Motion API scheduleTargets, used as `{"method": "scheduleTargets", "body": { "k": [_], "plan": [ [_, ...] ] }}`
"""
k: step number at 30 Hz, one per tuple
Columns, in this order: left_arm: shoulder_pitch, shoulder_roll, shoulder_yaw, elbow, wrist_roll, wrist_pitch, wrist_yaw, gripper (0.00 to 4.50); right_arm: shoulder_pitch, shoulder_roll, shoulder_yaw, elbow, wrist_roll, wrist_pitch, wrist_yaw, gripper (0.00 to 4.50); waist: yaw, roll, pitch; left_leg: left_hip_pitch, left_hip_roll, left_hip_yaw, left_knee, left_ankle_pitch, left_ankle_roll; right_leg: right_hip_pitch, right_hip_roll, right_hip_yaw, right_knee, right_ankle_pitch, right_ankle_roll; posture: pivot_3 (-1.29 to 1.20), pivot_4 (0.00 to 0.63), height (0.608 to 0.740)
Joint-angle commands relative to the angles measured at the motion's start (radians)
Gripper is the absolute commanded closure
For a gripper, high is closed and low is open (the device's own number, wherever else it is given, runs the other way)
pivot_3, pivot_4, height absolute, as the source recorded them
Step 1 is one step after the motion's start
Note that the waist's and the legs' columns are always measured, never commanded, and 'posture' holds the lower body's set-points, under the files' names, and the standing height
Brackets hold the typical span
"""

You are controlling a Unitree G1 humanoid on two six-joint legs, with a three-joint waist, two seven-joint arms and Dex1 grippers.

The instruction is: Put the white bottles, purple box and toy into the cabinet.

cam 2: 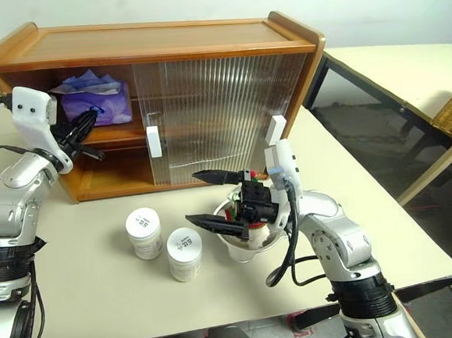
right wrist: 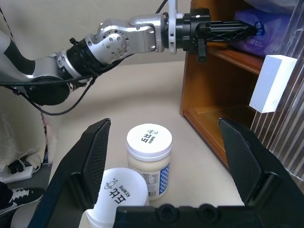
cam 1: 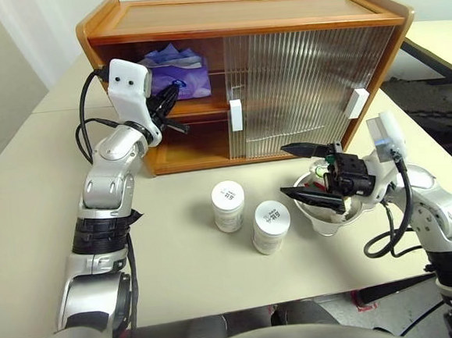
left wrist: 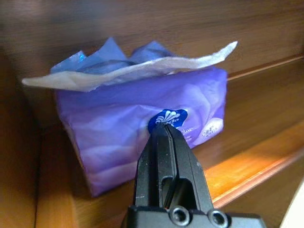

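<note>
The wooden cabinet (cam 1: 245,15) stands at the back of the table, open on its left side. On its upper shelf lies the purple box (left wrist: 118,118), white tissue sticking out on top. My left gripper (left wrist: 164,129) is shut and empty, its tip against the box's front at the blue logo. Two white bottles (cam 1: 228,196) (cam 1: 270,216) stand upright side by side on the table in front of the cabinet. My right gripper (cam 1: 285,170) is open, pointing left toward the bottles. The toy (cam 2: 237,209) lies in a bowl, mostly hidden behind that gripper.
The white bowl (cam 1: 324,222) sits under my right hand, right of the bottles. Ribbed sliding doors (cam 1: 297,77) with white handles (cam 1: 236,114) cover the cabinet's middle and right. The lower shelf (cam 1: 193,144) is bare at the open left side. A second table (cam 2: 390,66) stands at the right.
</note>
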Motion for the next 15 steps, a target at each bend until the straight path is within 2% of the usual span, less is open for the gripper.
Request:
{"method": "scheduleTargets", "body": {
  "k": [1, 3, 5, 7, 11, 15],
  "plan": [
    [-0.009, -0.026, 0.009, -0.027, -0.023, -0.007, -0.022, 4.48, -0.006, 0.002, 0.005, -0.003, -0.006, -0.001, -0.004, 0.0, 0.0, 0.0, 0.0, 0.0, 0.0, 0.0, 0.0, 0.0, 0.0, 0.0, 0.0, 0.0, 0.0, 0.0, 0.0, -0.1, 0.0, 0.74],
    [0.016, -0.027, 0.05, -0.076, -0.066, 0.019, -0.033, 4.48, -0.006, -0.001, -0.009, 0.007, -0.004, -0.003, -0.007, 0.0, -0.002, 0.0, 0.0, 0.0, 0.0, 0.0, 0.0, 0.0, 0.0, 0.0, 0.0, 0.0, 0.0, -0.001, 0.001, -0.11, 0.0, 0.74],
    [0.051, -0.023, 0.13, -0.126, -0.166, 0.037, -0.075, 4.48, 0.0, -0.009, -0.033, 0.026, 0.001, -0.007, -0.008, 0.0, -0.005, 0.0, 0.0, -0.001, 0.0, 0.0, 0.0, 0.0, -0.001, 0.0, 0.0, 0.0, 0.0, -0.001, 0.001, -0.11, 0.0, 0.74],
    [0.101, 0.018, 0.175, -0.171, -0.235, 0.043, -0.156, 4.48, 0.007, -0.017, -0.056, 0.042, 0.01, -0.006, -0.007, 0.0, -0.012, 0.0, 0.0, 0.0, 0.0, 0.0, -0.001, 0.001, -0.001, 0.0, 0.0, 0.0, 0.0, -0.001, 0.001, -0.11, 0.0, 0.74],
    [0.267, 0.139, 0.231, -0.235, -0.326, 0.08, -0.321, 3.59, 0.029, -0.054, -0.077, 0.059, 0.005, -0.009, 0.029, 0.0, -0.017, 0.002, -0.001, 0.001, 0.0, 0.0, -0.004, 0.001, -0.002, -0.001, 0.0, 0.0, 0.0, -0.003, -0.001, -0.09, 0.0, 0.74],
    [0.443, 0.24, 0.222, -0.254, -0.288, 0.0, -0.451, 2.19, 0.041, -0.097, -0.066, 0.065, -0.019, -0.02, 0.079, 0.0, -0.016, 0.003, -0.001, 0.001, 0.001, -0.001, -0.005, 0.0, -0.001, -0.003, 0.0, 0.0, 0.0, -0.004, -0.003, -0.09, 0.0, 0.74]
  ]
}}
